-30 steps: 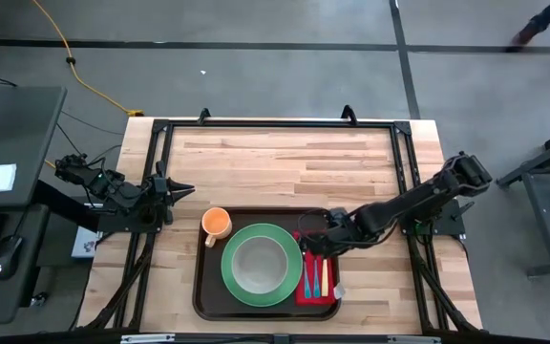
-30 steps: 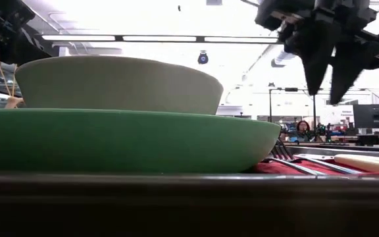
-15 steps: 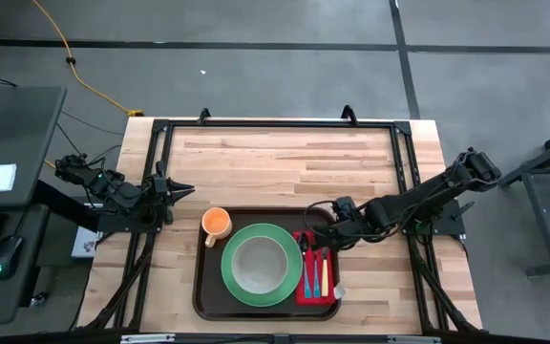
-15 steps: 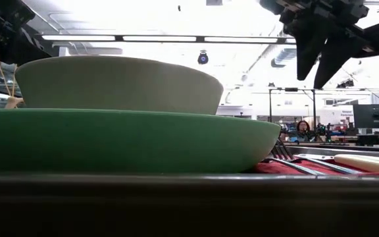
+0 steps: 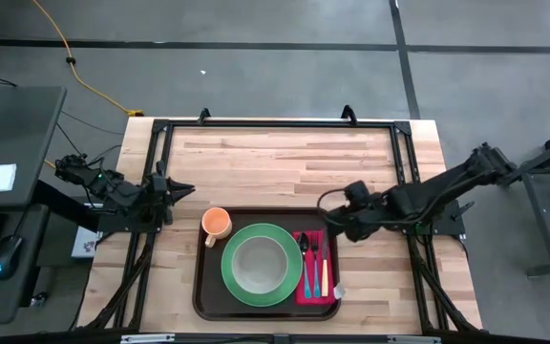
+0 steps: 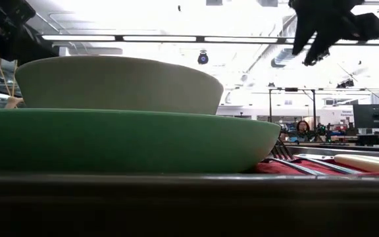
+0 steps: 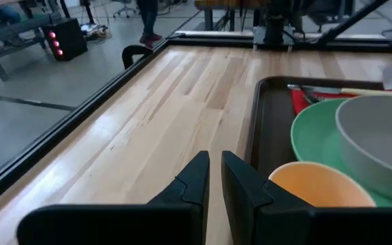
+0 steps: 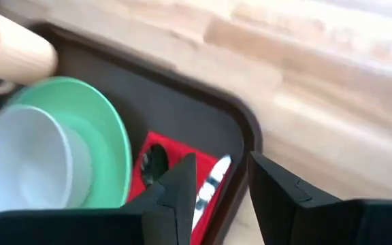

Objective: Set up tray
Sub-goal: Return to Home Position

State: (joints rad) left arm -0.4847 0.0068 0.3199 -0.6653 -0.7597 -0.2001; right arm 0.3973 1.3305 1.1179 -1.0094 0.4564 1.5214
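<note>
We feared the open, empty right gripper, just right of centre, could dip and skew the table knife on the tray; the left gripper sat slightly open at mid-left.

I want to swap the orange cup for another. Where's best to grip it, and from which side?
Probably its rim, from straight above, one finger inside, one outside: the cup stands upright, mouth open, in the tray's corner. Take the wall on the side away from the plate, which crowds it. The left gripper is nearest.
</note>
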